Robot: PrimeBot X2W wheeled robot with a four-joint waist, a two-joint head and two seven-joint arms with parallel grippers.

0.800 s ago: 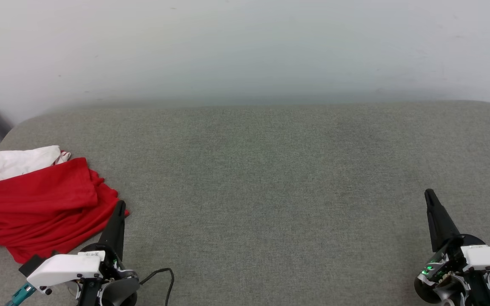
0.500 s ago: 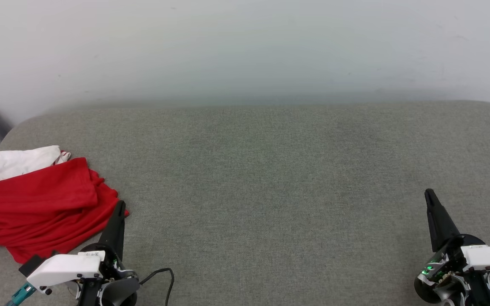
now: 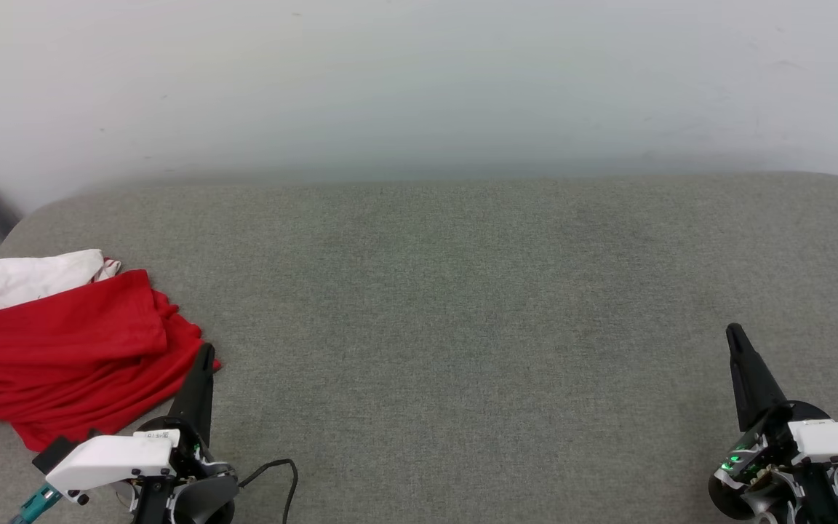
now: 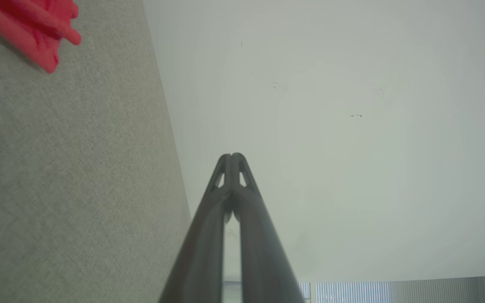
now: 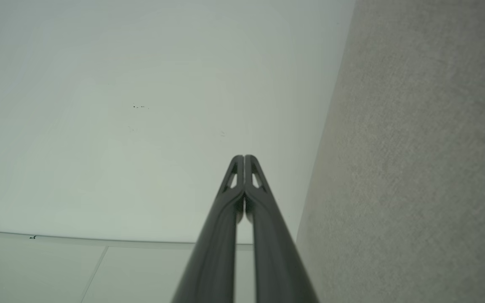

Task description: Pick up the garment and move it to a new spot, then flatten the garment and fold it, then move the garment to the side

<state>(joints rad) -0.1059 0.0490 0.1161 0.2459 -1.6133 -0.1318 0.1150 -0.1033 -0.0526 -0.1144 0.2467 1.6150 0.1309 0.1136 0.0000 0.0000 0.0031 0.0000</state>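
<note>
Left gripper point(image 3: 205, 355), fingers pressed together, sits at the grey cushion's point(image 3: 463, 327) front left, just beside the crumpled red jersey point(image 3: 62, 356) at its left end. Right gripper point(image 3: 736, 336), likewise closed, sits front right. Nothing has moved, so pickup seems not yet begun.

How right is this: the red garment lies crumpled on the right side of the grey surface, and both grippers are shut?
Not quite: the head view shows the garment crumpled on the left side of the grey surface. The left gripper and right gripper are shut.

The left hand point(image 3: 205, 351) and right hand point(image 3: 734, 332) hover well above the grey surface, both closed tight, pointing forward.
</note>
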